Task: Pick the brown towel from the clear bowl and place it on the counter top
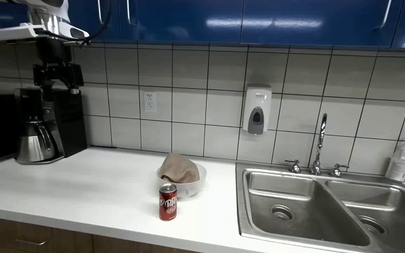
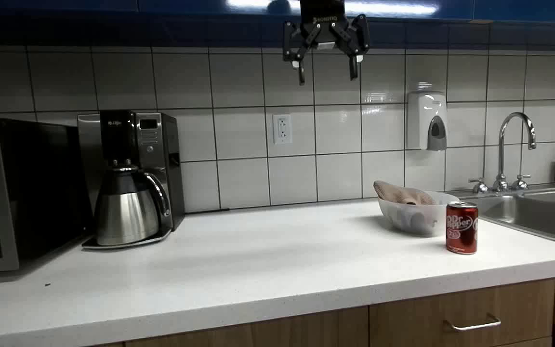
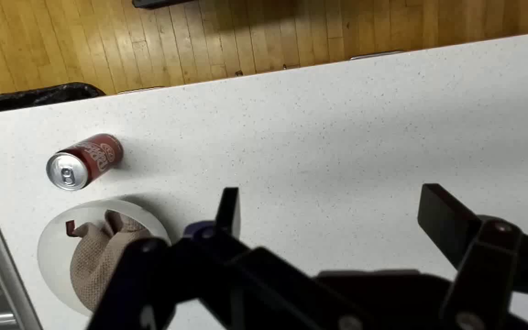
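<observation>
Pick pending, place pending

Brown textured cloth towel (image 1: 180, 170) sits bunched inside the round frosted plastic-looking bowl (image 1: 188, 189), part of it poking above the rim. In an exterior view the black two-fingered jointed hand (image 2: 327, 79) hangs high over the white speckled stone-look table (image 2: 258, 260), jaws wide apart, nothing between them; bowl at about its 5 o'clock. Wrist view: bowl between 8 and 9 o'clock of the hand, which partly covers it. Red cylindrical metal can (image 3: 90, 160) stands upright just beside the bowl, around 12 o'clock of it there.

Progress call: neither pick nor place done, approach stage at most. Left: line up over towel, go down, grip, lift past the rim, carry off, set on table, let go.
</observation>
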